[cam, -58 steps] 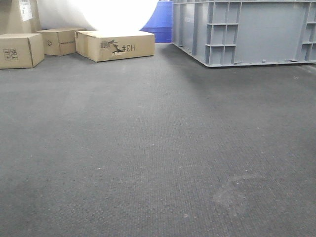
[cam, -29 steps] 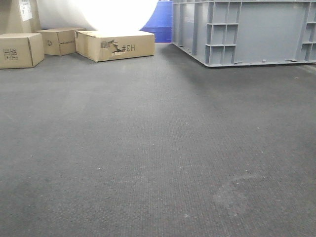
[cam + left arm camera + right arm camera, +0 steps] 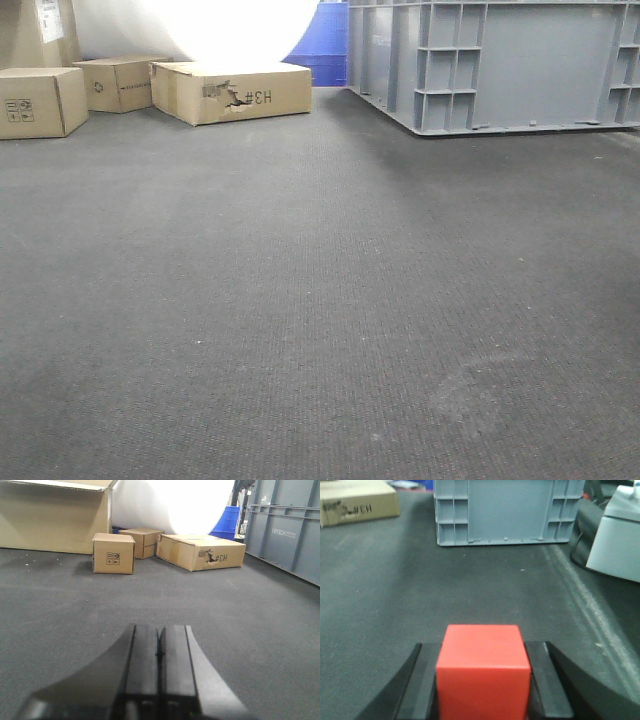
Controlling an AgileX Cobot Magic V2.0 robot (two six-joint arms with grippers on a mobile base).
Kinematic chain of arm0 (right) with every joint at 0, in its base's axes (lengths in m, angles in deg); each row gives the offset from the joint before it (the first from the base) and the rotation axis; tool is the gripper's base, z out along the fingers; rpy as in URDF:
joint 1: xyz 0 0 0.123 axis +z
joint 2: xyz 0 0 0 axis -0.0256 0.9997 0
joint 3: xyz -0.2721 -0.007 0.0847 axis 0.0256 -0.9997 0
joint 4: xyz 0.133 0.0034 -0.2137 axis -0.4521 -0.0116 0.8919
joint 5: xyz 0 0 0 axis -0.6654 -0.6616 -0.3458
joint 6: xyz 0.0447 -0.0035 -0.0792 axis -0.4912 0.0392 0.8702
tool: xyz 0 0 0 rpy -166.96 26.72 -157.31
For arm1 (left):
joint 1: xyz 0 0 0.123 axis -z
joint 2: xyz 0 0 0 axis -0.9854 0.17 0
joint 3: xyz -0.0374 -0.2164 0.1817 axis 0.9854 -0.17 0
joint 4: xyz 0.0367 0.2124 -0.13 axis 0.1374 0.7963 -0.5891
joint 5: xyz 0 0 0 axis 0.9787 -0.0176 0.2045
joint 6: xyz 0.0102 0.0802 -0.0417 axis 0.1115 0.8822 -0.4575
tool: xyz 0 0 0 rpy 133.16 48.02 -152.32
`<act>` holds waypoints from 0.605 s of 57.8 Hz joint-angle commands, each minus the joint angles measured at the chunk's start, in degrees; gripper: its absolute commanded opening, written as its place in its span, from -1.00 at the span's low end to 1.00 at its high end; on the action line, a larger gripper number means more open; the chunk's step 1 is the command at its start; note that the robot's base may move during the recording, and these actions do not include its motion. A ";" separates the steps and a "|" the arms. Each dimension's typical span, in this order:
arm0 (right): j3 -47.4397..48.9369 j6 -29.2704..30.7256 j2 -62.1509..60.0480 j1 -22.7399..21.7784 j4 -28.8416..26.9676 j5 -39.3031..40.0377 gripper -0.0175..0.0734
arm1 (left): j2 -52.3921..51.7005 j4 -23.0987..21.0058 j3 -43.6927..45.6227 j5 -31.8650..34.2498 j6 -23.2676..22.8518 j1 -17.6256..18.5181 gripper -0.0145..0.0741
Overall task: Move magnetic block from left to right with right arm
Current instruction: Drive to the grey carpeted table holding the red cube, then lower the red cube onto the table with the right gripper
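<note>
Carry step, by judgement: magnetic block (image 3: 483, 669) clamped between the fingers of the right gripper (image 3: 483, 680), held above dark carpet (image 3: 470, 585)
Left gripper (image 3: 159, 670) idle, fingers pressed together on nothing
Next: travel rightward, lower until block meets carpet, then release
Count: one red block; four cardboard boxes (image 3: 114, 553) far beyond left fingertips; one grey crate (image 3: 502, 511) ahead of right fingers

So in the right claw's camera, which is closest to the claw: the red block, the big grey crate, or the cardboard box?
1. The red block, gripped between the right claw's fingers.
2. The grey crate, straight ahead across the floor.
3. The cardboard box, far back on the left; its depth is close to the crate's.
</note>
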 commanded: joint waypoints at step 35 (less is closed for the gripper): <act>24.92 -26.72 45.01 33.55 4.56 -11.95 0.04 | -0.50 -0.27 -0.44 4.96 0.01 0.10 -0.96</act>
